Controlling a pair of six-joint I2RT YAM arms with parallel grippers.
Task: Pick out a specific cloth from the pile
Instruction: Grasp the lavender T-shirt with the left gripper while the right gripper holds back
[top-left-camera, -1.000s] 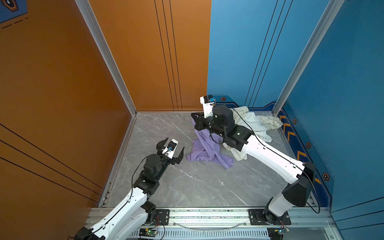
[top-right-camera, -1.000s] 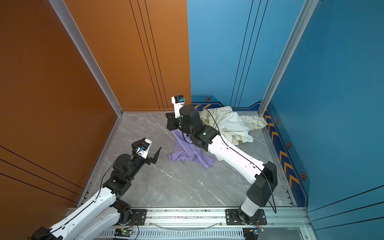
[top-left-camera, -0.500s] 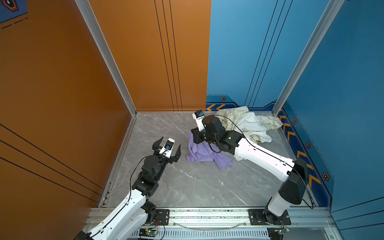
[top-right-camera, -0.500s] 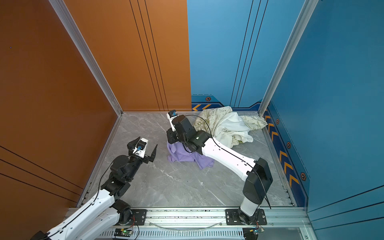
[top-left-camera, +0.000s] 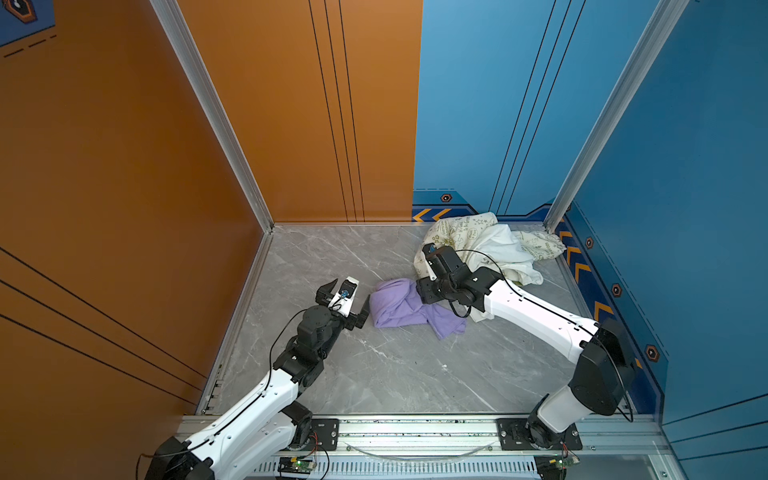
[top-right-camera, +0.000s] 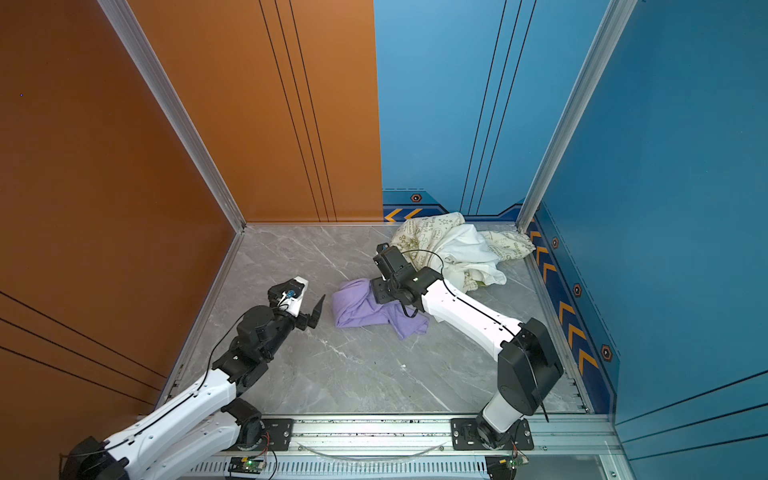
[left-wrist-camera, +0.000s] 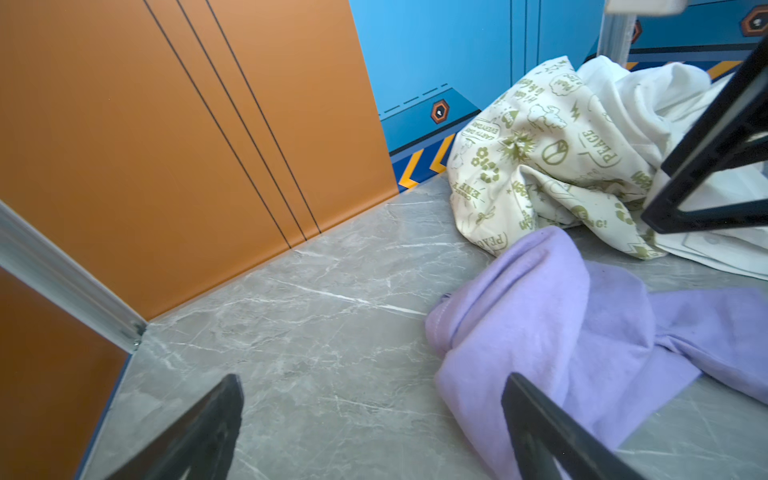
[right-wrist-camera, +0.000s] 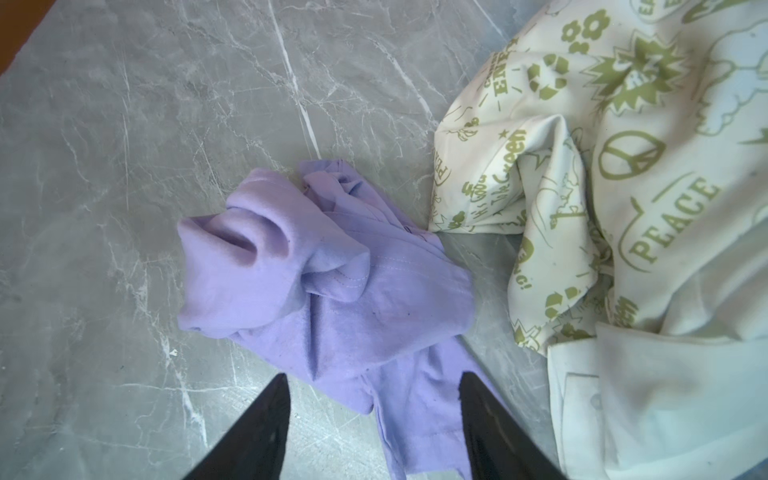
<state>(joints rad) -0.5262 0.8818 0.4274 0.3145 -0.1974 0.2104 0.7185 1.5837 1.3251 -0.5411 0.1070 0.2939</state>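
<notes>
Right wrist view: the cloth (right-wrist-camera: 316, 282), a crumpled lavender T-shirt with stitched hems, lies on the grey marble floor (right-wrist-camera: 124, 166), just ahead of and partly under the right gripper (right-wrist-camera: 374, 376). The gripper's jaws stand apart and hold nothing, and the pile (right-wrist-camera: 602, 187) sits just beside the cloth. Left wrist view: the left gripper (left-wrist-camera: 372, 380) gapes wide and empty, with the cloth (left-wrist-camera: 561, 332) beside one finger. In both top views the cloth (top-left-camera: 399, 305) lies bunched between the two grippers.
</notes>
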